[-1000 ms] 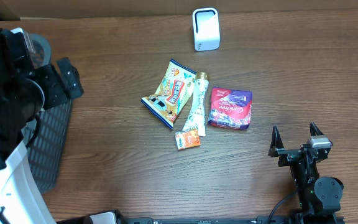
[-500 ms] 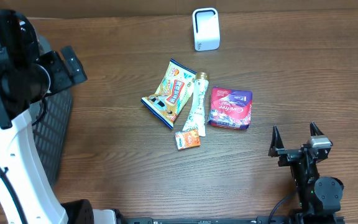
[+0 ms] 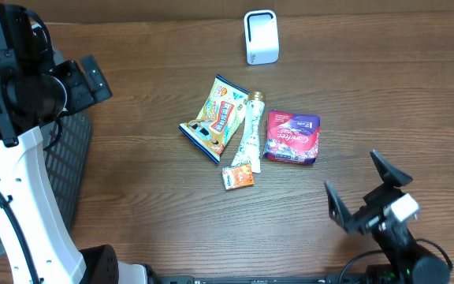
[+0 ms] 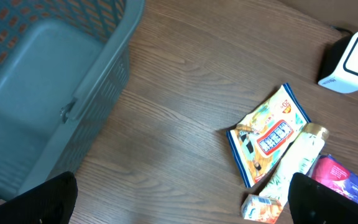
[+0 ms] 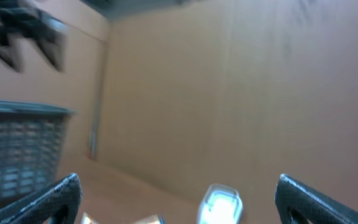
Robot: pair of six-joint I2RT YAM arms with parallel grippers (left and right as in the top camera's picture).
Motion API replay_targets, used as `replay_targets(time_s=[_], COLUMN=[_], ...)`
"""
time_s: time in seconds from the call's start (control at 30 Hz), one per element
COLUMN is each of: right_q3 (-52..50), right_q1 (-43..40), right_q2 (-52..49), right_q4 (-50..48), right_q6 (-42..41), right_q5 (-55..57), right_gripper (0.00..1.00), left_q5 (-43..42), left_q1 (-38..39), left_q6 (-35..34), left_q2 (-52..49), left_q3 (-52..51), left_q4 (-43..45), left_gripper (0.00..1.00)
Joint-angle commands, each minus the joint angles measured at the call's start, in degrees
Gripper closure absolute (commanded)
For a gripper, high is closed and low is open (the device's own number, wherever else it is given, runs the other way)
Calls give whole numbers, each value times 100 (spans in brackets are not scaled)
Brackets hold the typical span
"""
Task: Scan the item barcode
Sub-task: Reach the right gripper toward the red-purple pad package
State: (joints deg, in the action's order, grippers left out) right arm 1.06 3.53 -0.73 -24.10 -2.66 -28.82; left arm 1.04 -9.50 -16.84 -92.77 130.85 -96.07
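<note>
Lying on tabletop (image 3: 132,221): pouch (image 3: 219,117), pink pack (image 3: 292,136), scanner (image 3: 261,36) standing beyond, tube (image 3: 250,134) between the packs, sachet (image 3: 237,177) at tube's foot. Looking light, crinkly, slippery; pinching pouch at its sealed edge, probably. Showing jaws wide on both arms, holding nothing, well apart from items.

White left arm (image 3: 24,197), black joint housings (image 3: 14,102), black pointed fingers (image 3: 336,211), white wrist block (image 3: 404,207)
</note>
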Motion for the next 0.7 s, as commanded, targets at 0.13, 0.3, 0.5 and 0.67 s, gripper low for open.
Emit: replay_targets(time_s=[0.13, 0.3, 0.5, 0.67], right_q3=[778, 2789, 5130, 6183], right_q1=[-42, -341, -428, -424], right_q2=[-31, -1141, -3418, -4986], right_q4=[306, 3101, 5676, 6277], right_q6=[-181, 173, 592, 546], right_q5=[-339, -216, -269, -1453], right_gripper=[0, 0, 0, 0], left_q5=[-66, -66, -66, -66], left_q1=[-24, -22, -24, -24], left_q6=[-101, -101, -101, -101], left_q2=[-24, -24, -24, -24], left_q3=[-42, -42, -42, -39], left_q4=[9, 9, 9, 9], left_gripper=[0, 0, 0, 0])
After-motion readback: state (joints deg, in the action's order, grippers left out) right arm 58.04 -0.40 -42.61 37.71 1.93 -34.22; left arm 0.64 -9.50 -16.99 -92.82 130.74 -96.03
